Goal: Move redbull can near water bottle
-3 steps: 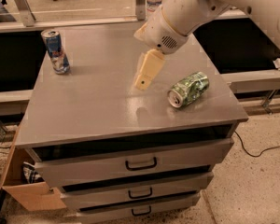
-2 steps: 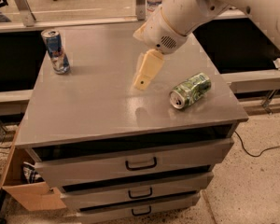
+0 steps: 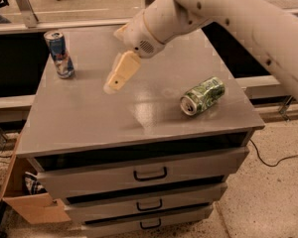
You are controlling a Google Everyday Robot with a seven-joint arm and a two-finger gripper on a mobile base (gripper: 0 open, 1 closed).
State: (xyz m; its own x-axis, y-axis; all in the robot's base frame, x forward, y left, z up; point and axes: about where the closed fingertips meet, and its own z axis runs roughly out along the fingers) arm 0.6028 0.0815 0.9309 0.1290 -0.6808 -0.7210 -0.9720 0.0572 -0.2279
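Grey cabinet top [image 3: 89, 118]; above its middle, pincer [image 3: 113, 85] on down-left-slanted arm [image 3: 228, 14], spread untellable.

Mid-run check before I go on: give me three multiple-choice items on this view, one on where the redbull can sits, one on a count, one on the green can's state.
1. Where is the redbull can?
A. back left corner of the table
B. front right edge
C. inside a drawer

2. How many drawer handles show on the cabinet front?
A. one
B. three
C. five

3. How is the green can placed?
A. standing upright
B. lying on its side
C. stacked on the redbull can

Answers:
1 A: it stands upright at the back left corner.
2 B: three handles, one on each drawer.
3 B: its body lies along the tabletop at the right. The gripper hangs over the table's middle, between the two cans, touching neither.
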